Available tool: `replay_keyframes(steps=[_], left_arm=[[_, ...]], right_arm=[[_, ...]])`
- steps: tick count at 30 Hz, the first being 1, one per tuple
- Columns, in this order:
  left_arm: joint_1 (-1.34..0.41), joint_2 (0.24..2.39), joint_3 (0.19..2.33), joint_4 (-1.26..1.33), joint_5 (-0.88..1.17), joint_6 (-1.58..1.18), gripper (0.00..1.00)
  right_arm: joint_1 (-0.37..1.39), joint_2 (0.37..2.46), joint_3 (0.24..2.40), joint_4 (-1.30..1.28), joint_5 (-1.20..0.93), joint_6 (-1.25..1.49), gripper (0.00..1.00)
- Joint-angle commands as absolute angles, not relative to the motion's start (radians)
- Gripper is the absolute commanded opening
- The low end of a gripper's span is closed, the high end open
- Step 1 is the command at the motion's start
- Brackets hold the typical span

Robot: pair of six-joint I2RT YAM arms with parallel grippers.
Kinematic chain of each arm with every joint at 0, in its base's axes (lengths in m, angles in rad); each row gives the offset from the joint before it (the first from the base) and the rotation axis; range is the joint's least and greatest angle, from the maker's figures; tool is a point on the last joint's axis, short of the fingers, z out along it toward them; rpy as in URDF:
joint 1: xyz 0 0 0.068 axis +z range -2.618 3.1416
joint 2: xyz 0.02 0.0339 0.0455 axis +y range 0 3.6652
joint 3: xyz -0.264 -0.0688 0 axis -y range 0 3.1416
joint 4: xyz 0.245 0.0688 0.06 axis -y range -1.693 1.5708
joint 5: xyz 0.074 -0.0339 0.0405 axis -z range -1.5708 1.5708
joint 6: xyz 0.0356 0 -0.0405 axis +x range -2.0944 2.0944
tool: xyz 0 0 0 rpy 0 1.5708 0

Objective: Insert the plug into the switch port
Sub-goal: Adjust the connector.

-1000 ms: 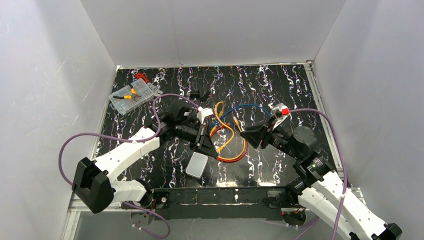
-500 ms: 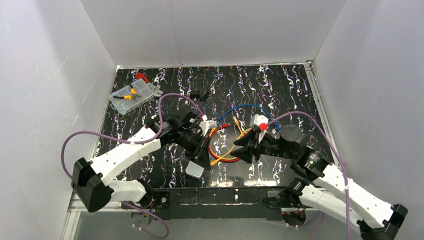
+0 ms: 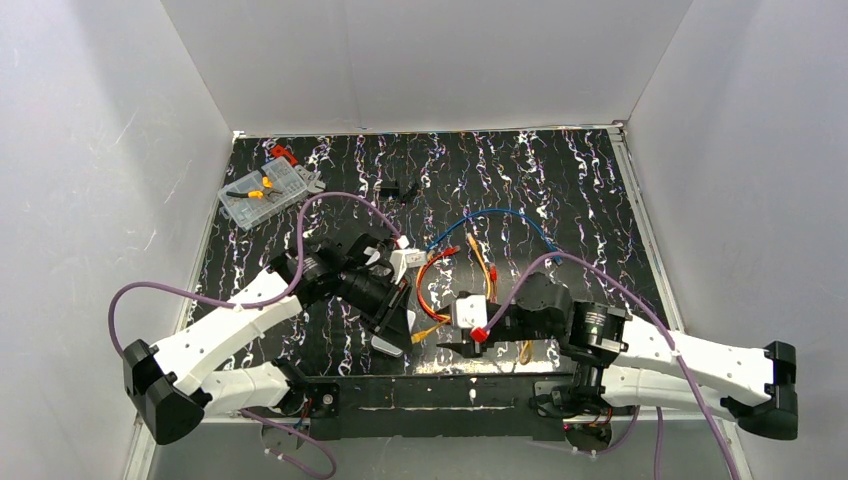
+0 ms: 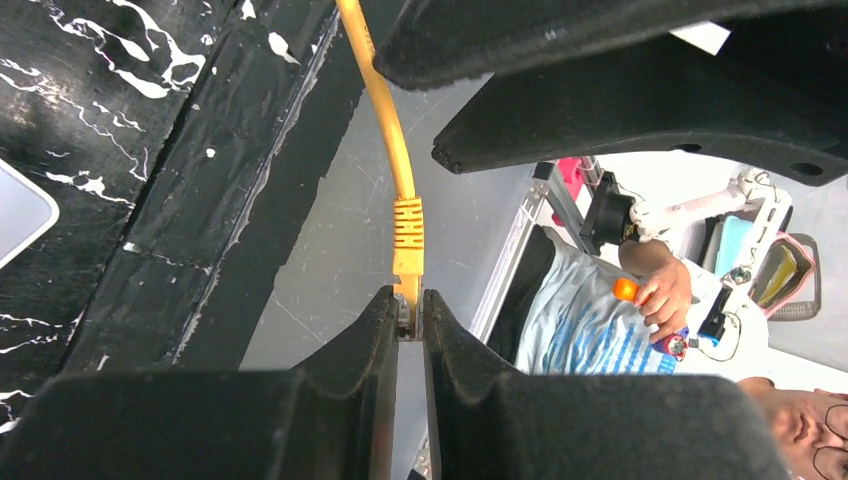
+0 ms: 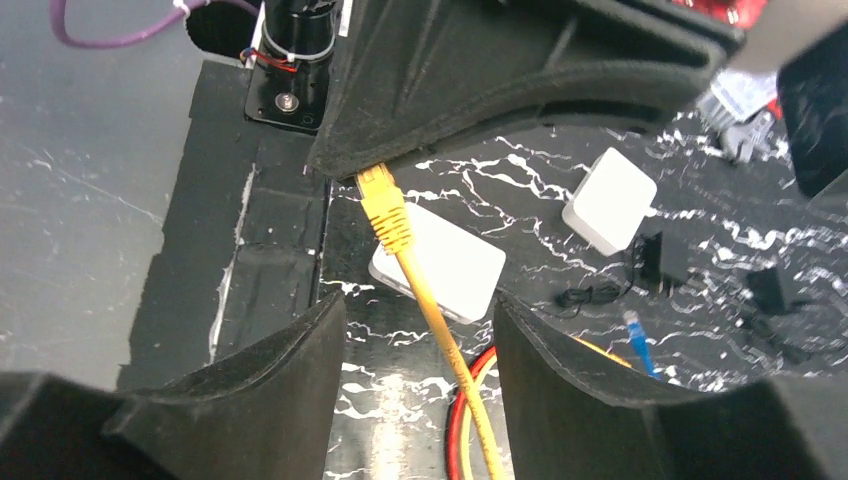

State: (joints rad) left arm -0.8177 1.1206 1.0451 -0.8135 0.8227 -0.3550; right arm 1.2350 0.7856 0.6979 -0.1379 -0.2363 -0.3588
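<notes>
My left gripper (image 4: 410,300) is shut on the yellow plug (image 4: 407,235) at the end of a yellow cable (image 5: 440,340). In the top view this gripper (image 3: 398,325) hangs over the pale grey-white switch box (image 3: 388,346) near the front edge and covers most of it. The right wrist view shows the switch box (image 5: 450,265) lying flat, with the plug (image 5: 380,195) held high above the table. Its port does not show. My right gripper (image 5: 418,305) is open and empty, with the yellow cable running between its fingers. In the top view it (image 3: 450,345) sits just right of the left gripper.
A smaller, squarer white box (image 5: 610,215) lies behind the switch box, with black adapters (image 5: 665,262) and a blue plug (image 5: 635,330) near it. Red and orange cable loops (image 3: 450,290) lie mid-table. A clear parts case (image 3: 262,192) sits at the far left. The table's front edge (image 3: 440,385) is close.
My right arm has swung down and left toward the front edge, close to the left gripper. My left gripper has moved nearer with the plug, over the switch box.
</notes>
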Motion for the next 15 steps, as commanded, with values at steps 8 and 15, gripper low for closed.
replay_keyframes(steps=[8,15], left_arm=[[-0.823,1.071,0.976,-0.772,0.949,-0.344,0.00],[-0.822,1.067,0.958,-0.739,0.971,-0.365,0.00]], right_arm=[[1.380,0.791,0.695,0.020,-0.161,-0.621,0.62],[1.424,0.815,0.701,0.002,-0.165,-0.643,0.57]])
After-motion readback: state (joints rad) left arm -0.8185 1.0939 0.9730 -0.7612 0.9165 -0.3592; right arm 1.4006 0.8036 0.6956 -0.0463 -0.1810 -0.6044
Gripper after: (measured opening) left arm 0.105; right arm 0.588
